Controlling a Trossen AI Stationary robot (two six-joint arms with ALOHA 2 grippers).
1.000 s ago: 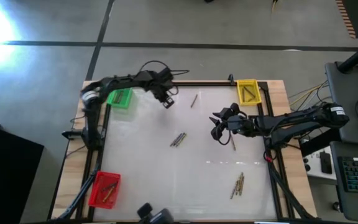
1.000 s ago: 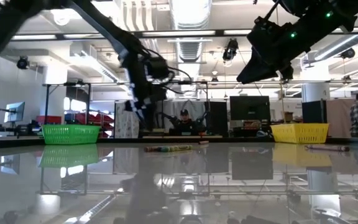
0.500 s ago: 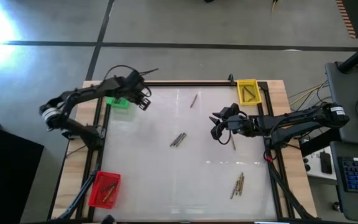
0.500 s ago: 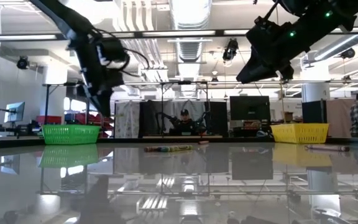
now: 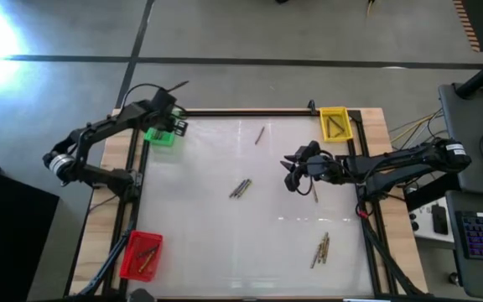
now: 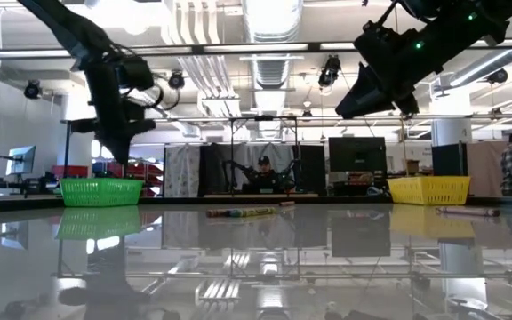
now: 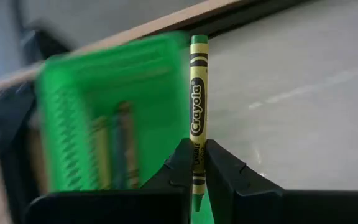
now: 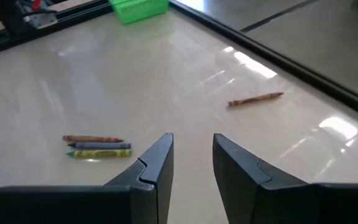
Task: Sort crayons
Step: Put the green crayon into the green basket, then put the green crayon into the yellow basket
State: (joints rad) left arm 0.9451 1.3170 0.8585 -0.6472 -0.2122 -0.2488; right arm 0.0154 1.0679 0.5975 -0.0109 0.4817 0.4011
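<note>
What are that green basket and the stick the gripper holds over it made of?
The green basket looks like moulded plastic: bright, even colour and slotted, lattice-like walls. The stick is a crayon, most likely wax inside a matte paper wrapper, judging by the printed Crayola label and black bands; the wax itself barely shows. The left gripper is shut on it. Its fingers look like dark hard plastic, though that is uncertain.

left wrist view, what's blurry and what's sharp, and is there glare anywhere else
Left wrist view: the green bin is smeared by motion, while the crayon in the left claw stays crisp. High view: a bright flare whitens the top-left corner. Right wrist view: light patches gleam on the table.
</note>
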